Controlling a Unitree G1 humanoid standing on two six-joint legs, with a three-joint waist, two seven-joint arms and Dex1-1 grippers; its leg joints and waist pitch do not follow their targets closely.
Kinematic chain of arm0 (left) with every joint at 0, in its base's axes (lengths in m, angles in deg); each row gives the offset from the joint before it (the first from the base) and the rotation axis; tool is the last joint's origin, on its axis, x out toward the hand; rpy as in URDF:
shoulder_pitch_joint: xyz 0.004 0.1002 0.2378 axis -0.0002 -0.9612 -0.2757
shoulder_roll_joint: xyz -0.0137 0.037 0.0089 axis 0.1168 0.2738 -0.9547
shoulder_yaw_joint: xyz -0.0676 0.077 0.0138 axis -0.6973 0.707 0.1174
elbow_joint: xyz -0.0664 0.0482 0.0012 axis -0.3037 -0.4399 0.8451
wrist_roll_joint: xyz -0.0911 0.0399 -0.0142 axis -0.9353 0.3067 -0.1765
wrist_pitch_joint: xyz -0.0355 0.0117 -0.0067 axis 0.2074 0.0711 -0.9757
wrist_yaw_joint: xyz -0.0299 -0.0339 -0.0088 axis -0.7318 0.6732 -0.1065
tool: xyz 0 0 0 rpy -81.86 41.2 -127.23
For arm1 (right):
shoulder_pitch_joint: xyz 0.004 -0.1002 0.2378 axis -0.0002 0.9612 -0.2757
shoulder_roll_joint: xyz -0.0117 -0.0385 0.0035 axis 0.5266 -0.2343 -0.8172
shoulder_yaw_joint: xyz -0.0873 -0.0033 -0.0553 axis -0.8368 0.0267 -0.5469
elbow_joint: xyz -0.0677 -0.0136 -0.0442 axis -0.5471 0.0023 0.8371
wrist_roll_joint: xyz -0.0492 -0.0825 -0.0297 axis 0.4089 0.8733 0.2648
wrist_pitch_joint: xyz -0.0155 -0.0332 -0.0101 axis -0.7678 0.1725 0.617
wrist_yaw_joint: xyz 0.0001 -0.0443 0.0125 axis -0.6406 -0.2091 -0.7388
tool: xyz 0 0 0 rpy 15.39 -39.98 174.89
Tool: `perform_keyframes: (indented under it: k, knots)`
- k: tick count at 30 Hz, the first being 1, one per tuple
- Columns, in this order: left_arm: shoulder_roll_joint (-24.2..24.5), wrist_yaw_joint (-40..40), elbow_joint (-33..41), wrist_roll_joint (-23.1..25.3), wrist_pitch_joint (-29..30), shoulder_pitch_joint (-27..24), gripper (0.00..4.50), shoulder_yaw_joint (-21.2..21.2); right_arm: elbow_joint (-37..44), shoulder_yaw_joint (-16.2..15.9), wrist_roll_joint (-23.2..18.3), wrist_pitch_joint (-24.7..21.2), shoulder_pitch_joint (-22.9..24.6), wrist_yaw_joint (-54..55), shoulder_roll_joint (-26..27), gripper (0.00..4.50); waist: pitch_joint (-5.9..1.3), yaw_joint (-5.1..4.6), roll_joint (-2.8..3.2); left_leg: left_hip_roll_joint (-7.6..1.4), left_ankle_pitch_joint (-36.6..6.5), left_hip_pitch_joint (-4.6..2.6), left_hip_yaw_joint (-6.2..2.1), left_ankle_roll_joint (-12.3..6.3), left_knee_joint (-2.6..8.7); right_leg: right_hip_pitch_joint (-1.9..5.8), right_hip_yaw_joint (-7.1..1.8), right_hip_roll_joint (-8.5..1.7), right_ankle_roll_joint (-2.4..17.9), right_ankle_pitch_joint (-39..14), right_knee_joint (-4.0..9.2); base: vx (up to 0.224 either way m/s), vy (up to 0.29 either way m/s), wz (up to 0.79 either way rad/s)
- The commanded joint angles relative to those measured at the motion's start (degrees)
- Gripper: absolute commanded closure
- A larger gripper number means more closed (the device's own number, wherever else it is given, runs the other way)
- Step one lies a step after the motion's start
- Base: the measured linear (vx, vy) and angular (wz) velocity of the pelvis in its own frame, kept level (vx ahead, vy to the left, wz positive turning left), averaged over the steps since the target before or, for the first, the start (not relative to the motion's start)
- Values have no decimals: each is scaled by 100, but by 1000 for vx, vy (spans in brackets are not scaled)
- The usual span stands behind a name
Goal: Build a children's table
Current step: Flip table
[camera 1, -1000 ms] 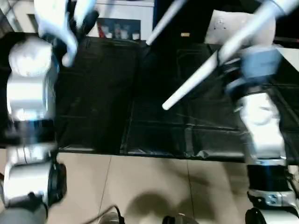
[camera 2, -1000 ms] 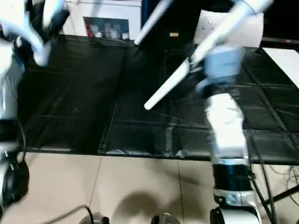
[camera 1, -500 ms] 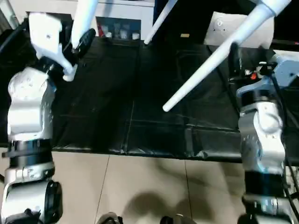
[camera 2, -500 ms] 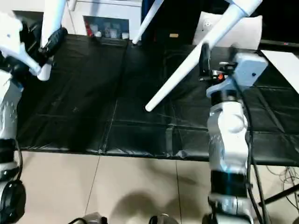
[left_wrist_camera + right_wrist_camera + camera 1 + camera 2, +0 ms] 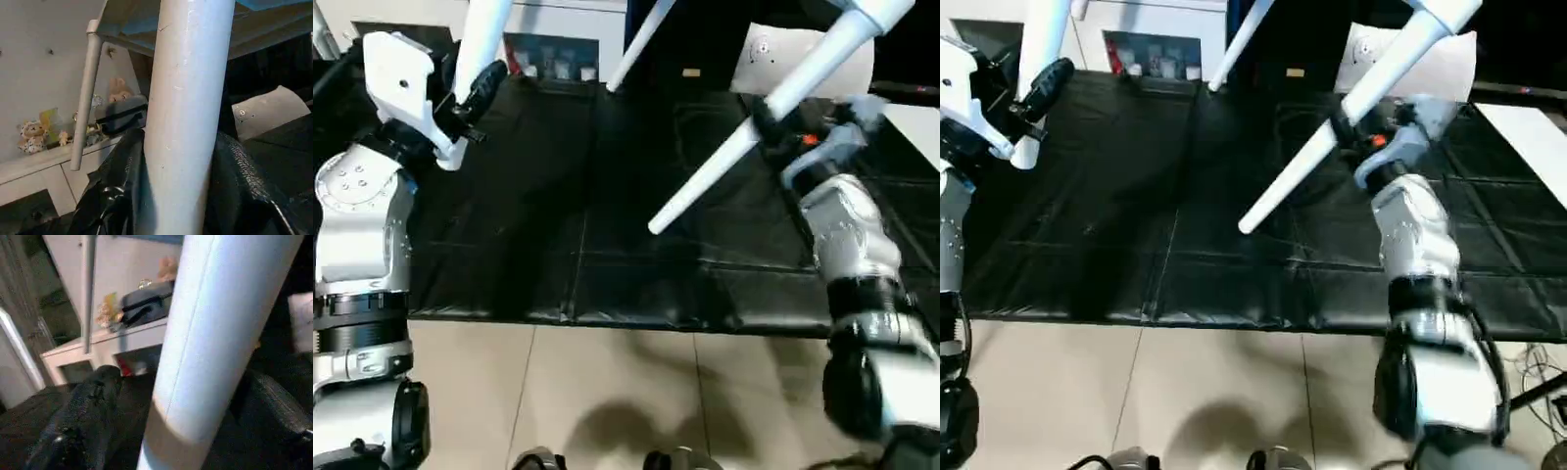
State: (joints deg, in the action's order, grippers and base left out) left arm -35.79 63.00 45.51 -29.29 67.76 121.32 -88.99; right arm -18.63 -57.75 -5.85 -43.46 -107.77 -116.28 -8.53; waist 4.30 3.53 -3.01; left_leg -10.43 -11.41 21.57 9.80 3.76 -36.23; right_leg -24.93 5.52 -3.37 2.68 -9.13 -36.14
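Note:
I hold the children's table raised above the black mat (image 5: 558,196), its long white legs slanting down into view. My left gripper (image 5: 462,90) is shut on the leftmost leg (image 5: 487,29); in the left wrist view that leg (image 5: 186,122) fills the gap between my black fingers (image 5: 122,186). My right gripper (image 5: 770,116) is open by the leg at the right (image 5: 724,166), whose free end hangs over the mat. The right wrist view has the same leg (image 5: 215,333) close up. A third leg (image 5: 641,44) hangs at the back. The table top's underside (image 5: 195,14) is overhead.
Beige floor tiles (image 5: 607,392) lie in front of the mat's near edge. A white cabinet (image 5: 558,49) with small items stands behind the mat. A pale panel (image 5: 764,49) leans at the back right, and a flat white board (image 5: 1528,127) lies at the far right.
My right forearm has swung and twisted, reaching the leg from lower right now; that leg has hardly shifted. My left arm has settled on its leg after a blurred move.

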Motion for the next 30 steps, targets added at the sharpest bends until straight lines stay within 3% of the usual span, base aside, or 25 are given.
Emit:
perform_keyframes:
  k: [1,3,5,8,11,12,13,15,16,17,19,20,22,26,29,30]
  knots:
    - [-15,122,-99,-149,-51,-28,284,113,-21,8,-185,-134,-111,-552,-41,91,-511,23,-21,-240,-474,-34,-41,-394,378,451,-349,-492,914,-1396,412,0,0,0]
    - [-14,129,-142,-146,-78,-46,284,117,-23,8,-255,-183,-123,-776,-47,91,-517,25,-35,-246,-432,-35,-41,-413,378,450,-347,-487,931,-1318,403,0,0,0]
    - [-124,104,-516,-145,-114,-224,284,130,1087,-443,-465,-636,475,-1636,-136,91,-506,39,-71,-238,-360,-31,-36,-464,386,460,-346,-471,916,-1204,420,0,0,0]
    - [-144,64,-935,16,-327,-326,286,249,1700,-549,-605,-860,848,-1800,-174,91,-537,104,-97,-270,-218,-58,-50,-580,388,443,-345,-476,796,-966,381,0,0,0]
    - [-188,-30,-1297,116,-505,-342,291,297,2321,-609,-696,-1050,1205,-1732,-174,91,-519,148,-87,-269,-453,-89,-40,-444,405,413,-340,-495,730,-1388,446,0,0,0]
    - [-207,-66,-1475,140,-576,-331,291,300,2571,-657,-692,-1106,1359,-1693,-166,91,-520,164,-27,-267,-522,-88,-52,-375,414,415,-342,-500,679,-1513,460,0,0,0]
    - [-195,-121,-1695,242,-691,-319,291,350,2837,-743,-673,-1155,1534,-1648,-154,91,-511,188,-36,-272,-568,-113,-47,-348,423,382,-337,-473,587,-1531,507,0,0,0]
    - [-191,-165,-1967,342,-828,-304,291,402,3181,-854,-653,-1218,1757,-1573,-128,91,-518,188,-49,-285,-602,-108,-65,-312,438,400,-326,-488,566,-1512,497,0,0,0]
    - [-208,-260,-2126,376,-913,-285,291,383,3396,-935,-641,-1289,1902,-1495,-71,91,-534,204,32,-326,-605,-133,-91,-218,453,390,-329,-509,610,-1367,488,0,0,0]
    - [-207,-282,-2158,391,-931,-283,291,386,3436,-959,-622,-1292,1936,-1484,-60,91,-518,198,8,-325,-664,-131,-88,-202,461,383,-321,-504,638,-1357,504,0,0,0]
    - [-195,-381,-2303,472,-1028,-296,291,413,3515,-1078,-426,-1221,2066,-1413,-22,91,-511,212,16,-329,-858,-139,-89,-99,475,397,-320,-524,710,-1401,505,0,0,0]
    - [-194,-452,-2361,498,-1052,-323,291,406,3496,-1120,-315,-1168,2112,-1342,17,91,-497,216,55,-321,-968,-140,-100,-32,491,409,-315,-533,717,-1507,509,0,0,0]
    - [-186,-534,-2447,522,-1112,-378,291,382,3462,-1196,-106,-1116,2196,-1163,70,91,-453,173,31,-308,-1487,-210,-109,112,520,409,-288,-554,570,-2218,627,0,0,0]
    - [-122,-570,-2487,439,-1157,-523,291,276,3270,-1292,319,-736,2392,-824,151,91,-423,144,39,-323,-1650,-247,-141,157,566,418,-278,-583,413,-2603,709,0,0,0]
    - [-72,-460,-2011,188,-1172,-1049,221,108,2866,-1347,856,14,2724,-601,117,91,-468,127,47,-354,-1522,-211,-155,181,578,461,-299,-615,572,-2191,641,0,0,0]
    - [-72,-460,-2011,188,-1172,-1049,221,108,2866,-1347,856,14,2724,-601,117,91,-462,117,42,-350,-1481,-199,-148,164,578,467,-304,-602,596,-2105,639,0,0,0]
